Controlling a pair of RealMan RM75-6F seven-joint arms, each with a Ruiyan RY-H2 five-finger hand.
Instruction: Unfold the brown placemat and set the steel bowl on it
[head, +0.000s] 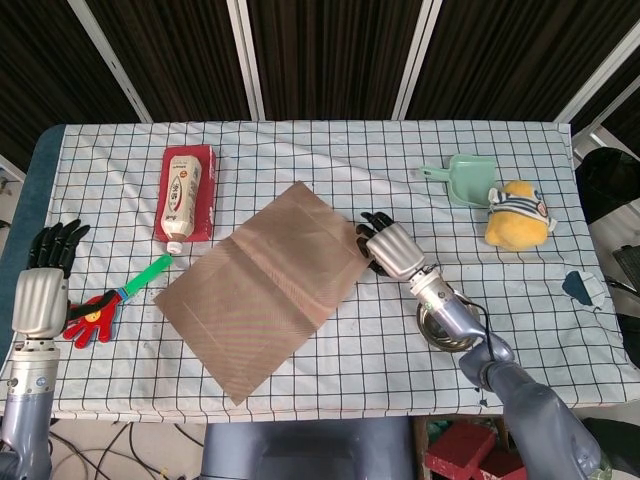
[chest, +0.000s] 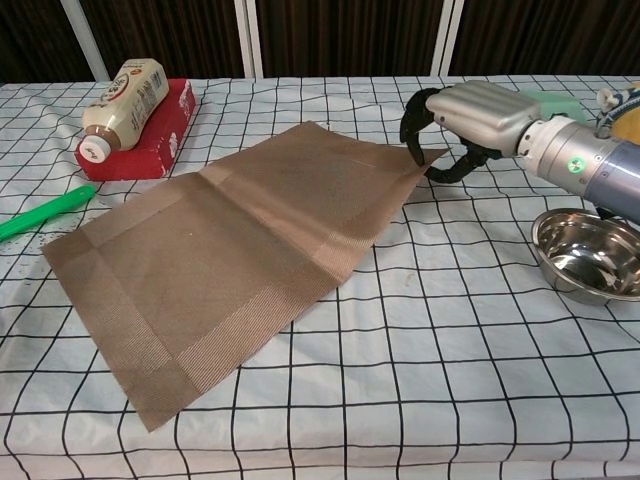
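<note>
The brown placemat (head: 268, 283) (chest: 240, 255) lies unfolded and flat on the checked tablecloth, turned like a diamond. My right hand (head: 387, 247) (chest: 462, 117) pinches its right corner, which is lifted slightly off the cloth. The steel bowl (chest: 589, 253) (head: 444, 326) sits upright on the cloth to the right of the mat, largely hidden under my right forearm in the head view. My left hand (head: 44, 280) hovers at the table's left edge with fingers spread, holding nothing.
A red box (head: 186, 190) with a white bottle (chest: 124, 95) on it lies behind the mat's left side. A green-handled clapper toy (head: 112, 301) is at the left. A green dustpan (head: 459, 178) and a yellow plush (head: 517, 214) sit at the back right.
</note>
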